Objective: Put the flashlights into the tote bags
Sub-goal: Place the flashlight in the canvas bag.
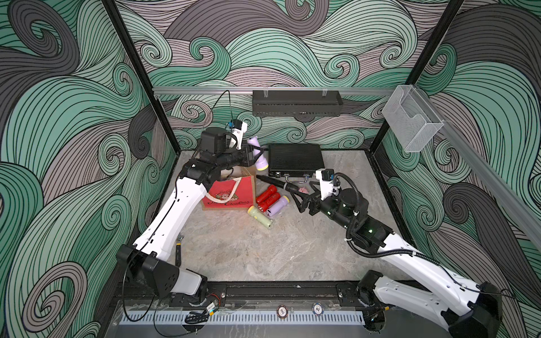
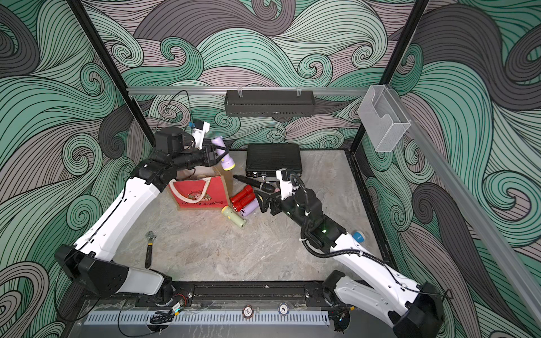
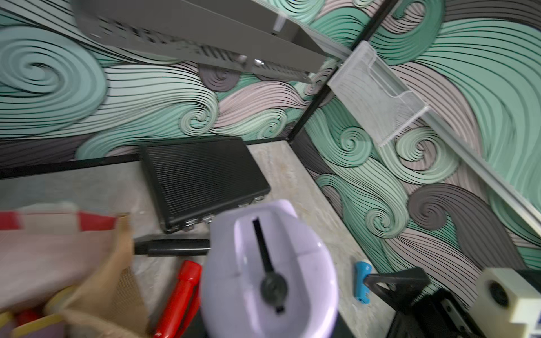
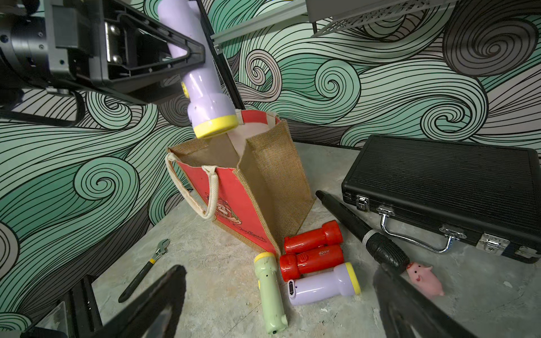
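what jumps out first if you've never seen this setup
The left gripper holds a lilac flashlight head-down above the rim of the open red tote bag, at the back left of the table. Beside the bag's foot lie four loose flashlights, with the right gripper open wide high above the table.

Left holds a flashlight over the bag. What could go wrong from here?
The lilac flashlight in the left tool hangs tilted near the rim of the tote bag; it may clip the edge or tip the bag. The open right tool hovers well clear of the black stick and pig; it is unlikely to snag them.
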Robot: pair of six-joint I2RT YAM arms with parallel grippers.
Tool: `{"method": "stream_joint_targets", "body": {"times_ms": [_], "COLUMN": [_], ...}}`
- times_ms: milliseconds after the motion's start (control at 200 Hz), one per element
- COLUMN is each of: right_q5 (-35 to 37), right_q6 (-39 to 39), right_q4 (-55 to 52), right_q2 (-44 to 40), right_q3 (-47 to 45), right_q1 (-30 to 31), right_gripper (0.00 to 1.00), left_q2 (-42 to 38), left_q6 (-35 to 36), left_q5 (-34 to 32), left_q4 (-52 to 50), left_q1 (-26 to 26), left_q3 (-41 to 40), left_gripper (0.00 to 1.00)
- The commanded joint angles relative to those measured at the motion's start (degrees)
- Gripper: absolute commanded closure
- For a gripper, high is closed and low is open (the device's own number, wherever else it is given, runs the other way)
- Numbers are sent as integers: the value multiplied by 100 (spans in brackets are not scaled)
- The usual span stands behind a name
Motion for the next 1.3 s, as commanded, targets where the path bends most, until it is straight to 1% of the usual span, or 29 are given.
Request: {"method": "stream_joint_targets", "body": {"times_ms": [0, 105, 215, 370, 531, 791, 876, 1131, 1297], "right_q5": [57, -9, -97, -112, -99, -185, -190, -144, -164], "right_q6": [-78, -90, -124, -118, -110, -91, -83, -120, -124], "right_q4": [-170, -163, -149, -173, -139, -64, -55, -77, -60], "right_q2": [58, 124, 169, 164, 101, 179, 189, 206, 264], "right_q3": [123, 166, 203, 179, 90, 72, 80, 68, 106], "right_q1": [-27, -27, -27, -27, -25, -27, -27, -27, -26], "right_gripper": [1, 1, 1, 1, 1, 1, 1, 1, 1], "left_q2": [-27, 236, 398, 810, 1220, 1716, 1810, 1886, 2076], "left_q6": [466, 617, 750, 976, 1123, 1016, 968, 799, 644], "left_q5": [-1028, -1781, -2108, -2763, -3383, -3542, -3497, -3341, -3251], "left_q4": [-1039, -1499, -1612, -1908, -2014, -1921, -1930, -1748, -1746], "left_q1": [114, 249, 452, 529, 555, 591, 592, 592, 593], "left_q3": [506, 805, 930, 1245, 1341, 1254, 1189, 597, 381], "left_gripper": [100, 100, 100, 100, 100, 100, 100, 100, 100]}}
